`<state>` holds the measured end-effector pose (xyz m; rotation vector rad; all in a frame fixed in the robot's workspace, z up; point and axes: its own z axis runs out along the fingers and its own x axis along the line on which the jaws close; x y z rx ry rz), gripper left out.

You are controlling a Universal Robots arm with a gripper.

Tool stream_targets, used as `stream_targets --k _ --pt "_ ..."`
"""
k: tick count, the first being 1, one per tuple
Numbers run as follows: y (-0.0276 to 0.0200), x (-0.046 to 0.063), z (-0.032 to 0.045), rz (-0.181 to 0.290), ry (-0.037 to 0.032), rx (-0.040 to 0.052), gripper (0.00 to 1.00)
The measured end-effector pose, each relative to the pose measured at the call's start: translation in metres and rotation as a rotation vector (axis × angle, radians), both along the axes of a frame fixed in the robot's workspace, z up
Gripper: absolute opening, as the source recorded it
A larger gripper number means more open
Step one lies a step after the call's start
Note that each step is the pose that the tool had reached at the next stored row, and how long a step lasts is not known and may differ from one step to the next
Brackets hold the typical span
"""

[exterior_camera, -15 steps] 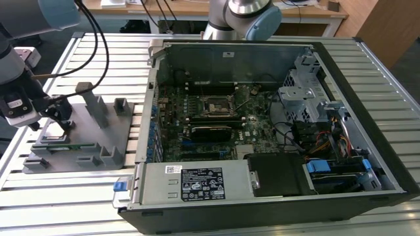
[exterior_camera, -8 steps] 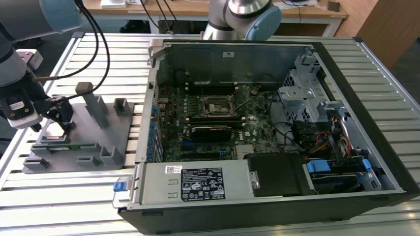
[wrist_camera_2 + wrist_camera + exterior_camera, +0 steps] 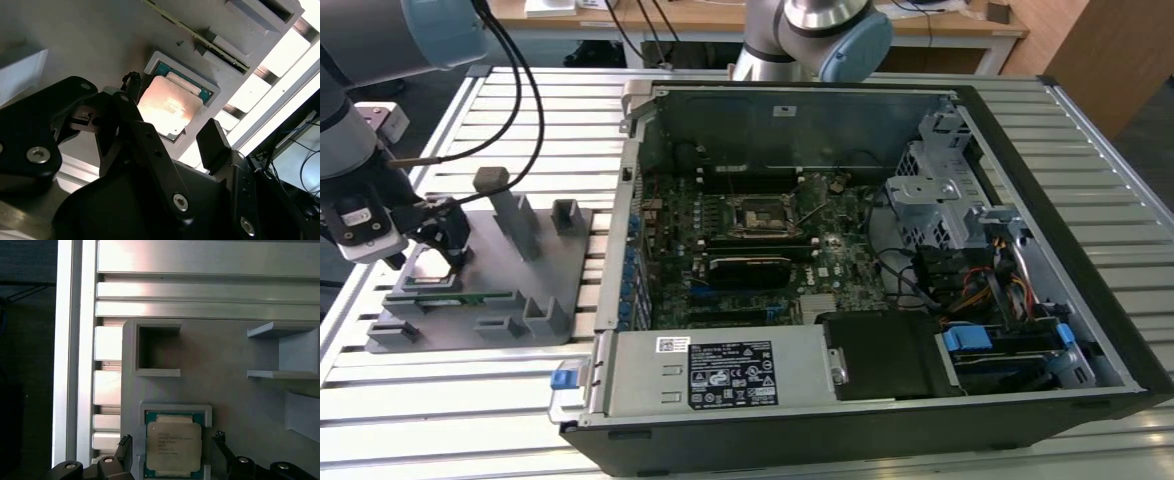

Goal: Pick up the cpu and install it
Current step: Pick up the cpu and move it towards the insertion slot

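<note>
The cpu [image 3: 173, 447] is a small square chip with a pale metal top. It lies flat in a shallow framed recess of the grey plastic tray [image 3: 225, 385]. In both wrist views my gripper [image 3: 172, 440] is open just above it, one black fingertip [image 3: 125, 444] on each side of the chip with a small gap to each. The second wrist view shows the cpu [image 3: 170, 107] between the fingers [image 3: 212, 142] of the gripper [image 3: 169, 117]. In the exterior view the gripper [image 3: 440, 240] hangs over the tray [image 3: 494, 325] at the exterior view's left.
An open computer case [image 3: 854, 250] lies to the tray's right in the exterior view, with the motherboard socket frame [image 3: 761, 215] near its middle. A green memory stick [image 3: 454, 297] and upright grey holders [image 3: 514, 215] stand on the tray. Everything rests on a slatted aluminium table [image 3: 440, 400].
</note>
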<state>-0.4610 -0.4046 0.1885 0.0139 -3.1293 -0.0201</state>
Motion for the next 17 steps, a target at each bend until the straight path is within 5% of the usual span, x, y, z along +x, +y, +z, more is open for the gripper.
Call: stream_targets --k 13,17 --pt "0.0000 -0.0001 -0.0011 0.000 -0.0168 -0.0004 0.72" --pt "0.0001 -0.0002 -0.0026 0.000 -0.0445 -0.0027 0.72"
